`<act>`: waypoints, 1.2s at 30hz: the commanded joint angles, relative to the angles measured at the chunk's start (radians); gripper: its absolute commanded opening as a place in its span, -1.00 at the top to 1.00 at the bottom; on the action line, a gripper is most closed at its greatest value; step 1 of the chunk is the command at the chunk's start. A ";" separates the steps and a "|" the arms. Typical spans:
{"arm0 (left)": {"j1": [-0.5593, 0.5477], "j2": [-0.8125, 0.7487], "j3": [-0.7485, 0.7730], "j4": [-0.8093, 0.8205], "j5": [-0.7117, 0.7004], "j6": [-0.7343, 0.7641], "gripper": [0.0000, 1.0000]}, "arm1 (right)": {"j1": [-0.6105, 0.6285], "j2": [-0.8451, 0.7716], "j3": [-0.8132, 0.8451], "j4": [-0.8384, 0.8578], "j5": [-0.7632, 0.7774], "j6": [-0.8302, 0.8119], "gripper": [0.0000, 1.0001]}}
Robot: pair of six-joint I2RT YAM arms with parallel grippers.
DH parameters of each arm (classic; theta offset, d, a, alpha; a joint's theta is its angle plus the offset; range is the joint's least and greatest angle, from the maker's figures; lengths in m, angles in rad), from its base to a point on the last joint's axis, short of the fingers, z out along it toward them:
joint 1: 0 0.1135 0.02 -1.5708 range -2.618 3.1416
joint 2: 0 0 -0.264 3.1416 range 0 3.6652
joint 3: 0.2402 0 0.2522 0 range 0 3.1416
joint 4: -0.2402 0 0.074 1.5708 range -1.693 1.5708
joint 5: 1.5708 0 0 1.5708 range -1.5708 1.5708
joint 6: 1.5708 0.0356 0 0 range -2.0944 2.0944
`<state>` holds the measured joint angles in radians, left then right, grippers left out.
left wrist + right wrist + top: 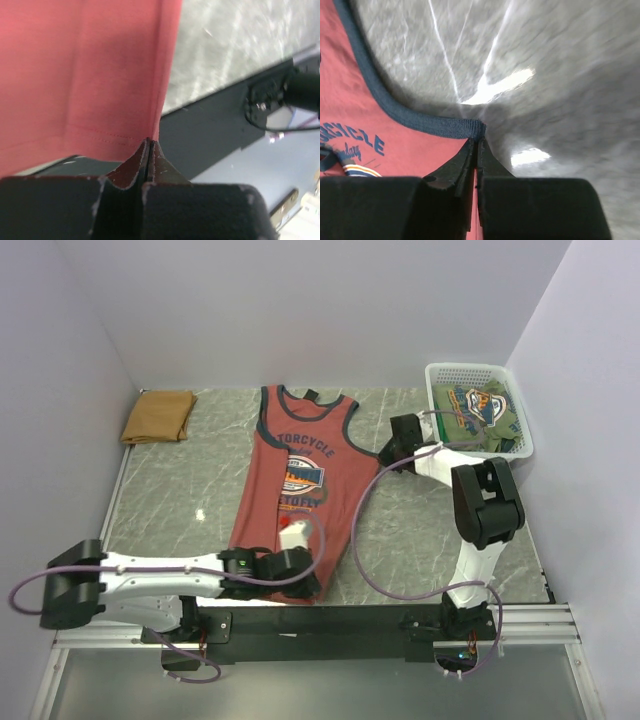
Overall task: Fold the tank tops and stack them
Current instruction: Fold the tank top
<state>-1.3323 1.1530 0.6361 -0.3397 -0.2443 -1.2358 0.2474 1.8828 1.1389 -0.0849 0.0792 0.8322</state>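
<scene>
Rust-red cloth tank top (pixel 300 475) runs lengthwise away from me, my left claw (pixel 149 145) pinching its near hem, right claw (pixel 477 142) its armhole trim.

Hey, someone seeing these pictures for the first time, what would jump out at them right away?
The rust-red tank top, lettering up, lies mid-table with its left side folded inward. The left gripper pinches its near hem corner, the right gripper the dark armhole trim on its right side. A folded tan tank top sits far left, a white basket of printed clothes far right.
</scene>
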 commanded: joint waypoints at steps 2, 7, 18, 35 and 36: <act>-0.082 0.112 0.097 0.100 0.048 0.030 0.99 | -0.034 -0.080 0.050 -0.091 0.152 -0.116 1.00; -0.113 0.142 0.103 0.131 0.051 0.015 0.99 | -0.037 -0.074 0.073 -0.139 0.205 -0.177 1.00; -0.111 -0.044 0.036 0.028 -0.085 -0.091 0.99 | -0.014 -0.034 0.231 -0.202 0.188 -0.217 1.00; -0.104 -0.274 -0.147 -0.209 -0.174 -0.361 0.99 | 0.230 0.332 0.826 -0.449 0.235 -0.298 1.00; -0.102 -0.282 -0.159 -0.214 -0.171 -0.363 0.99 | 0.240 0.366 0.849 -0.455 0.237 -0.300 1.00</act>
<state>-1.4273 0.8982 0.5056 -0.4797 -0.4492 -1.5383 0.4770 2.2154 1.8832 -0.5438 0.2325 0.5636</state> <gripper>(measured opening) 0.012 0.054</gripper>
